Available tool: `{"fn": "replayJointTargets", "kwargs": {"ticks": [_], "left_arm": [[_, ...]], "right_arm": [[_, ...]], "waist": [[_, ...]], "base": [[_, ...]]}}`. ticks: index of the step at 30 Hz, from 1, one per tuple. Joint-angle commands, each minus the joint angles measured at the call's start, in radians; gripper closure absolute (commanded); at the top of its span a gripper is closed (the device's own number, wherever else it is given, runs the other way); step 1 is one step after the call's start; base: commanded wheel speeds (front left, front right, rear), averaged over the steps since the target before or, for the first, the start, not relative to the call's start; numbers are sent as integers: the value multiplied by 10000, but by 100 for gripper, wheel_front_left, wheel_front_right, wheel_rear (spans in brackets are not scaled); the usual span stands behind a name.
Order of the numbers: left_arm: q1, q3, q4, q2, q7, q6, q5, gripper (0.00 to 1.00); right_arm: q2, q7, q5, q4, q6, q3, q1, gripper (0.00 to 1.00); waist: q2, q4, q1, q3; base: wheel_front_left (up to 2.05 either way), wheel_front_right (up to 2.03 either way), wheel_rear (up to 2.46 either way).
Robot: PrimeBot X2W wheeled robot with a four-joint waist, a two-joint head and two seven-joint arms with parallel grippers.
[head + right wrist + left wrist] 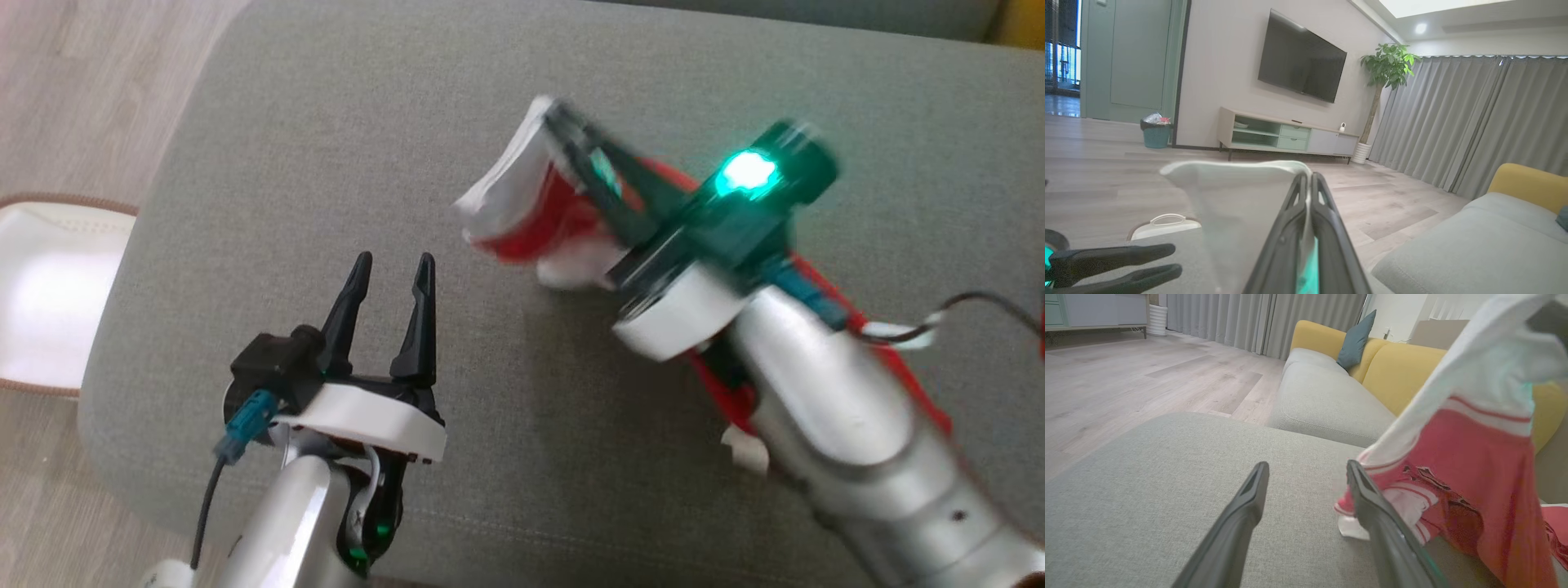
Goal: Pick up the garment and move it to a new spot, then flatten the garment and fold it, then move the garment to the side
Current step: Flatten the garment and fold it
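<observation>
The garment (545, 214) is a red shirt with white sleeves, bunched on the grey ottoman (326, 163) and lifted at one white edge. My right gripper (563, 135) is shut on that white cloth, holding it above the cushion; the rest trails back under the right forearm. In the right wrist view the white cloth (1237, 196) is pinched between the closed fingers. My left gripper (390, 273) stands open to the left of the garment, nothing between its fingers. The left wrist view shows the garment (1470, 477) hanging to the right of the open left fingers (1372, 506), with dark lettering on the red.
A white seat or stool (49, 294) sits on the wood floor left of the ottoman. A grey and yellow sofa (1331, 400) with a teal pillow stands beyond the ottoman. A TV cabinet (1286, 134), a bin and a potted plant line the far wall.
</observation>
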State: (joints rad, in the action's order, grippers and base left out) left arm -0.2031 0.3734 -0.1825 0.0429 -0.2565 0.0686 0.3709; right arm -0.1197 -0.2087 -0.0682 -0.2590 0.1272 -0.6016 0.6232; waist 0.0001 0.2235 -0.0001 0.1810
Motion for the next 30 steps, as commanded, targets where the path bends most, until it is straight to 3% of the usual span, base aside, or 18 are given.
{"fn": "replayJointTargets", "kwargs": {"ticks": [1, 5, 9, 16, 17, 18, 23, 30], "left_arm": [[-254, -364, 414, 74, -53, -47, -110, 0], [-382, -270, 502, 74, -53, -80, -58, 0], [-534, -113, 520, 74, -53, -105, 28, 0], [-1022, 235, 548, 74, -53, -201, 188, 0], [-1105, 280, 559, 74, -53, -197, 224, 0], [-1181, 323, 578, 74, -53, -179, 265, 0], [-1442, 505, 652, 74, -53, -48, 432, 0], [-1488, 402, 547, 74, -53, -16, 319, 0]], "right_arm": [[-105, 236, -191, 658, 35, 239, 276, 100], [-879, 882, -430, 1178, 35, 957, 864, 100], [-1777, 1333, -629, 739, 35, 1461, 1816, 100], [-3030, 1555, -448, -2115, 35, 1317, 4321, 100], [-3159, 1570, -363, -2662, 35, 1201, 4690, 89], [-3311, 1642, -169, -3243, 35, 1080, 5047, 0], [-3553, 1748, 792, -5705, 35, 1338, 6368, 0], [-2834, 878, 1567, -7055, 35, 1998, 6597, 0]], "waist": [[-1, 48, 1, 127], [-1, 223, 1, 475], [-1, 447, 1, 889], [-1, 937, 1, 1683], [-1, 1000, 1, 1783], [-1, 1052, 1, 1882], [-1, 1158, 1, 2195], [-1, 650, 1, 2084]], "base": [[0, 0, 0], [0, 0, 0], [0, 0, 0], [0, 0, 0], [0, 0, 0], [0, 0, 0], [0, 0, 0], [0, 0, 0]]}}
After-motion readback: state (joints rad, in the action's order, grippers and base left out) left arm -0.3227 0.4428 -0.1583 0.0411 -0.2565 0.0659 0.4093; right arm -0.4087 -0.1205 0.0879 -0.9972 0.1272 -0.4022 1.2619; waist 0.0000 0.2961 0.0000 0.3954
